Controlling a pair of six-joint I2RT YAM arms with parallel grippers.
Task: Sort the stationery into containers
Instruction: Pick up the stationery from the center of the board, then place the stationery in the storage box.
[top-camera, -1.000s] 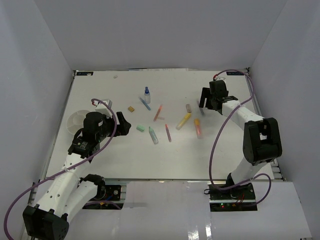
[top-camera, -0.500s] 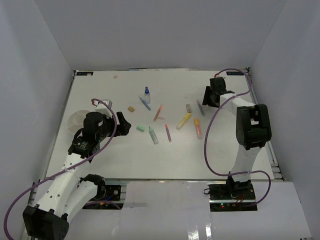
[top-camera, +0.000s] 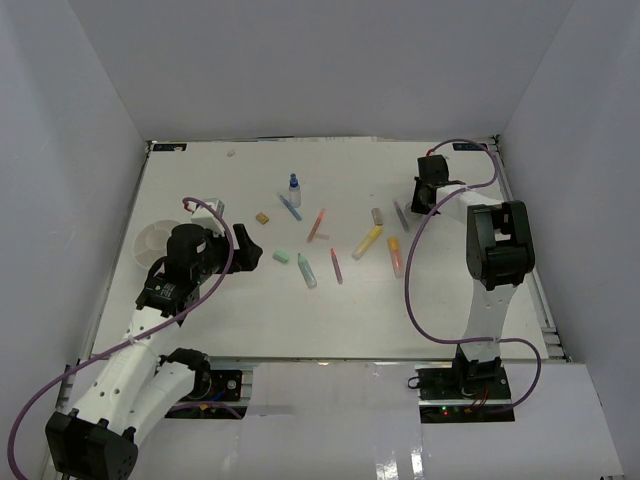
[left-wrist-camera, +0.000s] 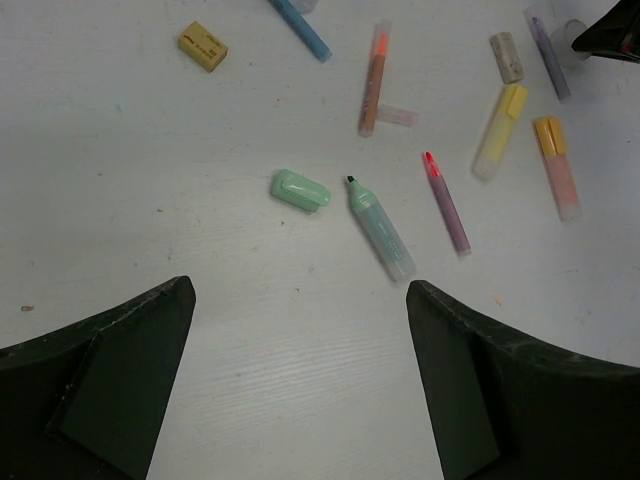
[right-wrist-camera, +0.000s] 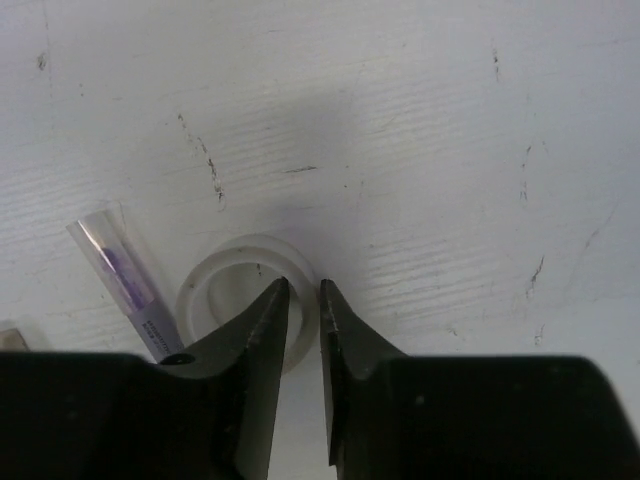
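Our right gripper is still closing on the clear tape ring. One finger is inside the ring and one is outside, with the ring's wall between them. The ring lies flat on the white table. A purple pen lies just left of this gripper, right beside the ring.

Our left gripper is wide open and holds nothing. Just ahead of it lie the green eraser and the green marker. The white dish sits off to its left.
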